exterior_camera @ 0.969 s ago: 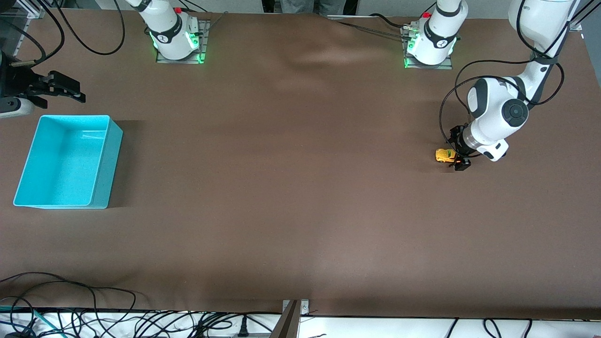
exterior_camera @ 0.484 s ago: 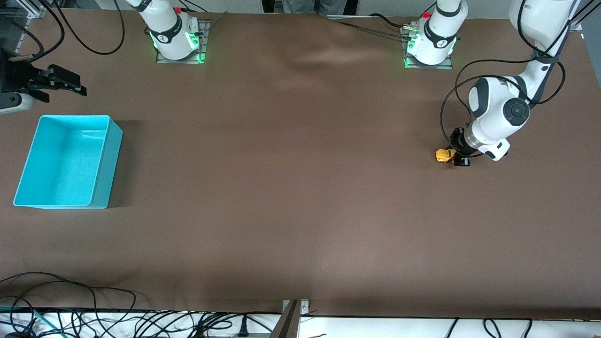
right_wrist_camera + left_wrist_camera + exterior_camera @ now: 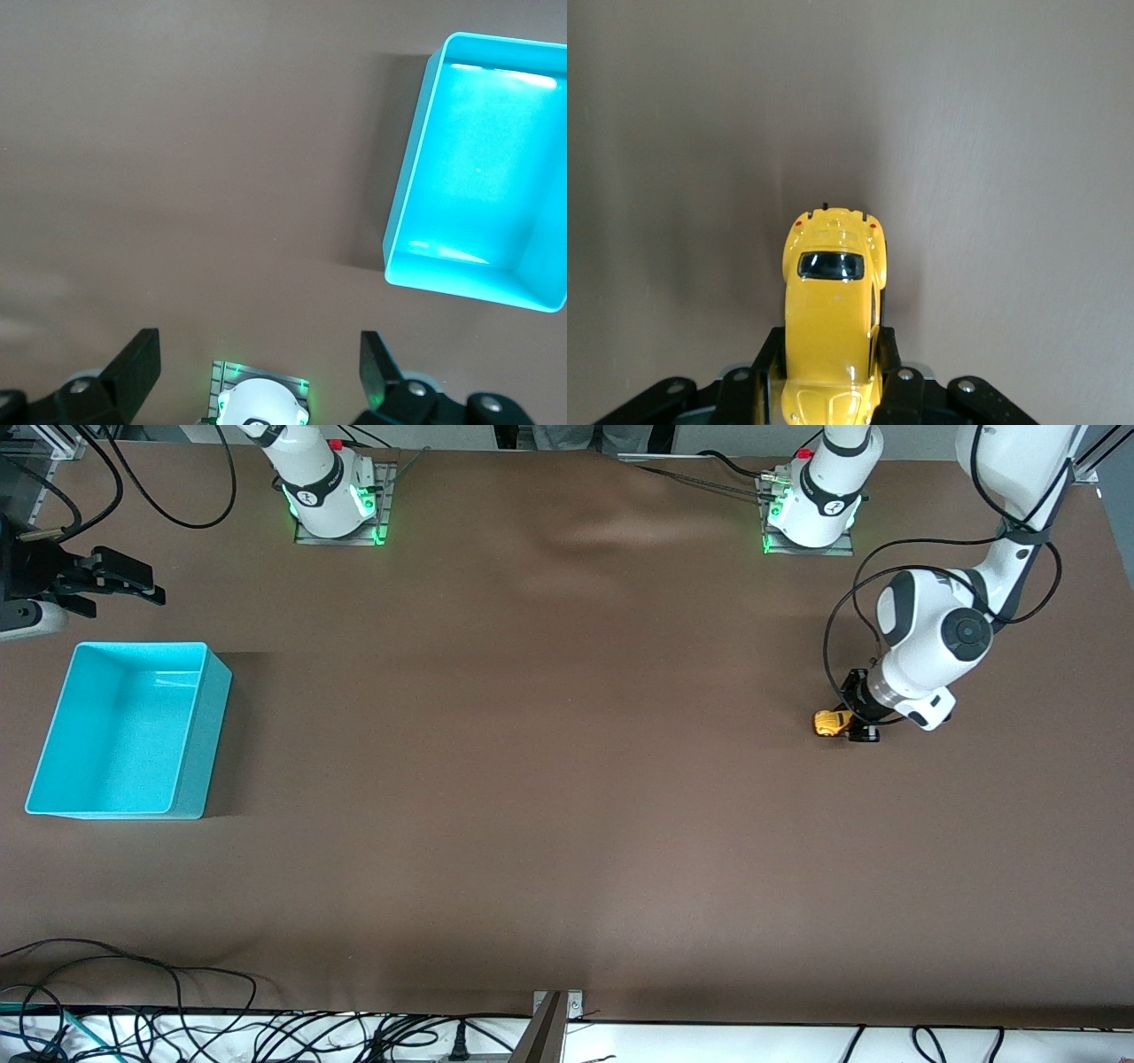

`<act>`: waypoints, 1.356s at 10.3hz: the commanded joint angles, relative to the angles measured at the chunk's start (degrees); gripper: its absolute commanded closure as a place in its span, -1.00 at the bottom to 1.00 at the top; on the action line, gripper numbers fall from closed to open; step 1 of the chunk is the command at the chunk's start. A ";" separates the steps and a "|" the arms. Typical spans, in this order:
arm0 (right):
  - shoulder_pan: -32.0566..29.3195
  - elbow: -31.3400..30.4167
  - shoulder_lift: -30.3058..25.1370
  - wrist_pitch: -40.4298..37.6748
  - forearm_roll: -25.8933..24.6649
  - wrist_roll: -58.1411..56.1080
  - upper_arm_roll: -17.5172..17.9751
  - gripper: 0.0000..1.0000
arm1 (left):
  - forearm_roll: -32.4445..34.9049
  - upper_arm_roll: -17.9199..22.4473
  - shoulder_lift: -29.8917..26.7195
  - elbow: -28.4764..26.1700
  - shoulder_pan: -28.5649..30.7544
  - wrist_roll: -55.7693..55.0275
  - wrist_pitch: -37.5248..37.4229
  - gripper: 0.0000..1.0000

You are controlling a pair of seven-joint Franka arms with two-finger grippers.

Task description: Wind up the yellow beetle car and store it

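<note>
Right gripper (image 3: 124, 584) spread, waiting above the table by the bin (image 3: 190, 726); left gripper (image 3: 858, 722) pinching the car (image 3: 830, 721).
Winding looks in hand: next, probably a backward drag, keeping wheels down. Car sits between the fingers (image 3: 902, 394), long axis along the table, its free end toward the bin.
</note>
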 commanded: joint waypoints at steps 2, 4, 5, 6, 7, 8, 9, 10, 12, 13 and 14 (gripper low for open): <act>-0.15 1.28 0.26 -1.98 0.38 -1.28 -0.34 -1.00 | 1.71 -2.92 2.58 3.16 -0.47 -4.47 -0.47 1.00; -0.33 1.28 0.35 -3.92 0.38 -1.64 -1.39 -1.00 | 1.71 -3.02 3.28 4.21 -0.73 -6.93 -0.47 1.00; -0.33 1.36 0.35 -3.75 0.47 -1.73 -1.40 -1.00 | 1.71 -2.93 3.98 4.30 -0.73 -7.37 -0.47 1.00; -0.33 1.54 0.35 -3.74 0.47 -1.81 -1.40 -1.00 | 1.62 -2.84 4.60 4.31 -0.38 -7.81 -0.39 1.00; -0.33 1.54 0.09 -4.09 0.47 -1.81 -1.40 -1.00 | 1.71 -2.75 4.95 4.31 -0.12 -7.82 -0.30 1.00; -0.33 1.54 0.08 -4.10 0.38 -1.73 -1.31 -1.00 | 2.32 -2.49 5.22 4.31 0.06 -7.21 -0.21 1.00; -0.33 1.54 0.17 -3.75 0.12 -1.73 -1.31 -1.00 | 4.32 -2.14 5.39 4.57 0.67 -7.20 -0.12 1.00; -0.15 1.54 0.09 -3.74 -0.40 -1.73 -1.22 -1.00 | 5.30 -1.61 5.48 5.00 1.20 -7.03 -0.21 1.00; -0.33 1.54 0.17 -3.57 -0.85 -1.81 -1.40 -1.00 | 5.31 0.49 5.57 5.01 1.20 -3.26 -0.21 1.00; -0.33 1.54 0.17 -3.66 -1.28 -1.81 -1.40 -1.00 | 5.31 1.72 6.09 5.10 1.20 -2.73 -0.21 1.00; -0.33 1.54 0.17 -3.74 -1.38 -1.73 -1.40 -1.00 | 5.31 2.60 6.45 5.18 1.20 -2.20 -0.21 1.00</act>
